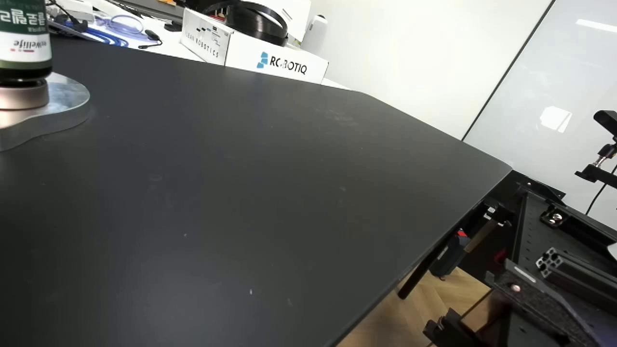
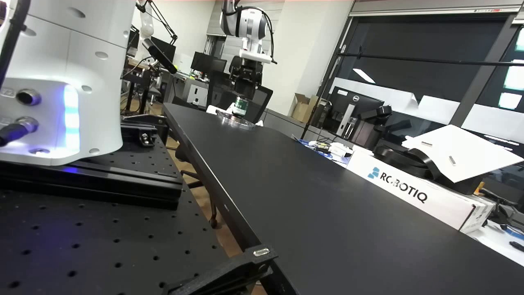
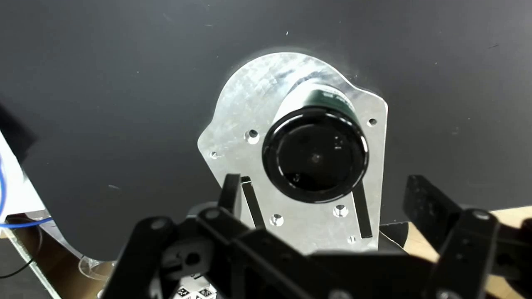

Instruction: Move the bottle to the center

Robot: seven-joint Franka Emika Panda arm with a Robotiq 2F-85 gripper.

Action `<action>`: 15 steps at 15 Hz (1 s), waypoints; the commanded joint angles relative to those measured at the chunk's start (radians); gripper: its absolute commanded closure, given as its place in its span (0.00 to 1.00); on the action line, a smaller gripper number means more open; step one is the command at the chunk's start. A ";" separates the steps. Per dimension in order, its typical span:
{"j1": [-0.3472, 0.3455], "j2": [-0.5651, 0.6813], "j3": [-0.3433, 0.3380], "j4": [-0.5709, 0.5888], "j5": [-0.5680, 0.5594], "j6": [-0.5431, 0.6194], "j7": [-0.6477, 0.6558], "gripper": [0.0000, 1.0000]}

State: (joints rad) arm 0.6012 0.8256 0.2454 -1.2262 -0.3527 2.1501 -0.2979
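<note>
The bottle [image 1: 24, 48] stands inverted on its cap at the left of an exterior view, its green and white label upside down. Under it lies a silver metal plate [image 1: 67, 103]. In an exterior view the gripper [image 2: 245, 91] hangs over the bottle [image 2: 240, 106] at the table's far end. From the wrist, the bottle's dark round base [image 3: 316, 155] faces up, ahead of and between the widely spread fingers. The gripper [image 3: 324, 191] is open, touching neither side of the bottle. The center [image 2: 319, 192] is the middle of the black tabletop, away from the plate.
A white Robotiq box [image 2: 409, 192] borders the table, with blue cables [image 1: 111, 36] beside it. A white robot base [image 2: 61, 82] stands off the near edge. The plate [image 3: 249, 99] sits close to the tabletop's edge, with floor visible beyond.
</note>
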 commanded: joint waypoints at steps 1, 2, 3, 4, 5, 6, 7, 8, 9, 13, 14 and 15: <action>0.024 0.060 -0.017 0.103 0.007 -0.041 -0.012 0.00; 0.025 0.068 -0.017 0.115 0.014 -0.059 -0.012 0.00; 0.024 0.075 -0.017 0.126 0.022 -0.077 -0.011 0.00; 0.025 0.082 -0.018 0.138 0.025 -0.097 -0.010 0.00; 0.024 0.088 -0.019 0.148 0.028 -0.115 -0.010 0.00; 0.023 0.095 -0.018 0.160 0.034 -0.137 -0.011 0.00; 0.023 0.102 -0.019 0.172 0.040 -0.158 -0.009 0.00; 0.023 0.108 -0.019 0.183 0.044 -0.174 -0.010 0.00; 0.022 0.116 -0.017 0.194 0.049 -0.190 -0.012 0.00; 0.024 0.145 -0.016 0.231 0.065 -0.214 -0.013 0.00; 0.025 0.154 -0.017 0.241 0.068 -0.216 -0.013 0.00; 0.024 0.162 -0.015 0.248 0.074 -0.215 -0.015 0.00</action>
State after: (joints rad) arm 0.6132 0.9425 0.2379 -1.0587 -0.3004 1.9684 -0.3016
